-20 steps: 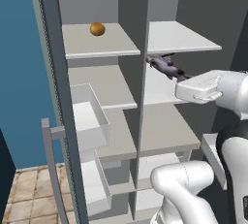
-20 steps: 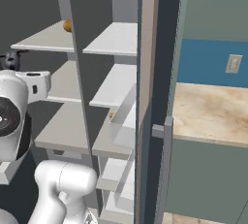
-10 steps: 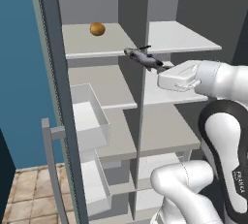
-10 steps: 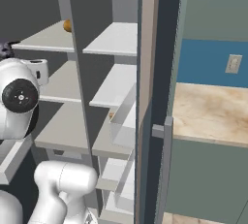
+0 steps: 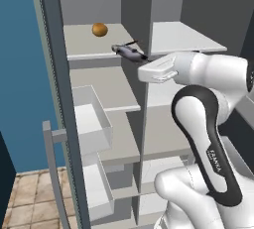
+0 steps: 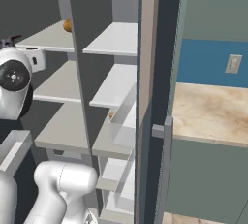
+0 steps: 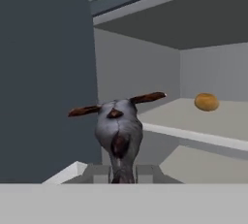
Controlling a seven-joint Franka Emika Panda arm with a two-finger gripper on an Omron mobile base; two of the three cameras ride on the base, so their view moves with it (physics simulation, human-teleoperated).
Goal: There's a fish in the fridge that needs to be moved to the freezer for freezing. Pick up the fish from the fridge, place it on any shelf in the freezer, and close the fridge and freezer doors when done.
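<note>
The fish, small, slim and dark grey, hangs in the air with my gripper shut on its rear end. It sits just left of the unit's central divider, in front of the edge of the upper left shelf. In the hand view the fish points away from me, its fins spread, clamped between my fingertips. Both tall dark grey doors stand open: the left door and the right door. I cannot tell from here which half is the freezer.
An orange ball rests at the back of the upper left shelf, also seen to the fish's right. White door bins jut out from the left door. The upper right shelf is bare. A wooden counter lies right of the unit.
My arm has swung left with the fish, carrying it from in front of the right compartment, across the divider, to the edge of the upper left shelf.
</note>
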